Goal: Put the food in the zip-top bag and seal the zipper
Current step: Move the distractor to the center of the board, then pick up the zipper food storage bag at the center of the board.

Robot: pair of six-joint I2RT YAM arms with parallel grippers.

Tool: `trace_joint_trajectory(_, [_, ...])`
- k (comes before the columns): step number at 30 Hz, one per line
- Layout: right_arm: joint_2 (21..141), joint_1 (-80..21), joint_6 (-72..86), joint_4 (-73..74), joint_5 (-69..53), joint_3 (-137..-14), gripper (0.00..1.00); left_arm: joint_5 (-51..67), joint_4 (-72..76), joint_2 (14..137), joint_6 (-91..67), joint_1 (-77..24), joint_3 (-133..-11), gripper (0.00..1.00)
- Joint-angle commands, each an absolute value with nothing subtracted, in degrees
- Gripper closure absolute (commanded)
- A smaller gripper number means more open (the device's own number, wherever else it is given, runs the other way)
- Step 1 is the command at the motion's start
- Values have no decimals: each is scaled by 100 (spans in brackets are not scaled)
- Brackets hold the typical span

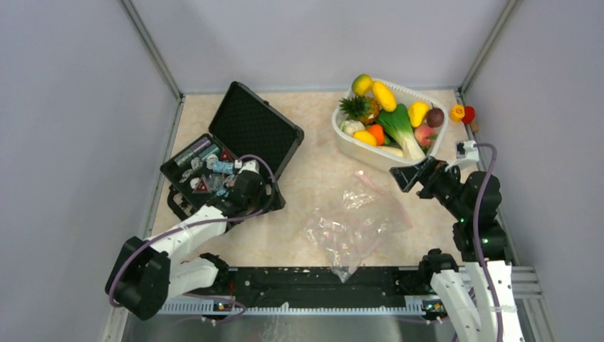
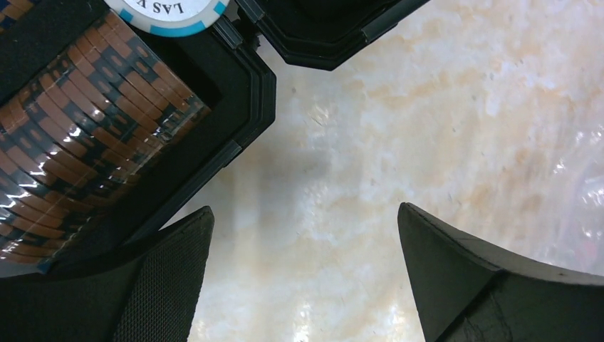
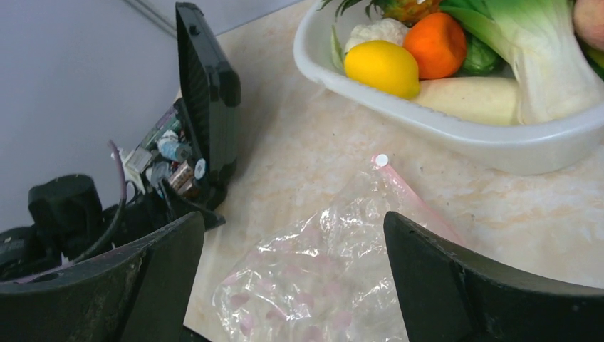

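From above, the white tub holds the food: pineapple, mango, leafy stalk, plum and peach. The zip-top bag lies flat and crumpled just on the near side of the tub. An open black case stands well left of the tub.

In the left wrist view, the left gripper is spread wide beside the case, which holds racked brown chips.

In the right wrist view, the right gripper is spread wide over the bag, and the zipper lies close beside the tub.
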State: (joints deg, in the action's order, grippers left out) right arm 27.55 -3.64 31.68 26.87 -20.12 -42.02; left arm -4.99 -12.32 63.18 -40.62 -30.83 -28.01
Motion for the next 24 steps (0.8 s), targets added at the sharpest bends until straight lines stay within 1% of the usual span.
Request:
trace_joint_trajectory(1, [2789, -406, 2767, 2854, -2603, -4588, 8, -843, -939, 6737, -3166, -2491, -3198, 1])
trace_joint_trajectory(3, [2802, -410, 2639, 3222, -2547, -4658, 10, -524, -1087, 6853, -3047, -2461, -3408, 1])
trace_joint_trajectory(4, [2808, -405, 2617, 3447, -2471, -4674, 15, -322, -1109, 6873, -2987, -2466, -3493, 1])
trace_joint_trajectory(6, [2797, -406, 2619, 3858, -2375, -4657, 22, 529, -1030, 6812, -2787, -2482, -3532, 1])
trace_joint_trajectory(8, [2774, -411, 2704, 4183, -2194, -4533, 23, 1171, -855, 6580, -2604, -2516, -3451, 1])
trace_joint_trajectory(11, [2807, -406, 2906, 4495, -1721, -4100, 24, 1811, -699, 6017, -2398, -2615, -3310, 1])
trace_joint_trajectory(14, [2981, -407, 3234, 4312, -1555, -3788, 32, 2216, -719, 5601, -2290, -2665, -3232, 1])
trace_joint_trajectory(17, [3130, -407, 3733, 4005, -1169, -3638, 33, 2584, -752, 5548, -2209, -2717, -3232, 1])
trace_joint_trajectory(20, [3126, -410, 4204, 3236, -743, -2918, 31, 2791, -523, 5720, -2267, -2989, -3208, 1])
trace_joint_trajectory(24, [3127, -406, 4912, 2709, 269, -2139, 33, 2293, -507, 6213, -2308, -3813, -3419, 1])
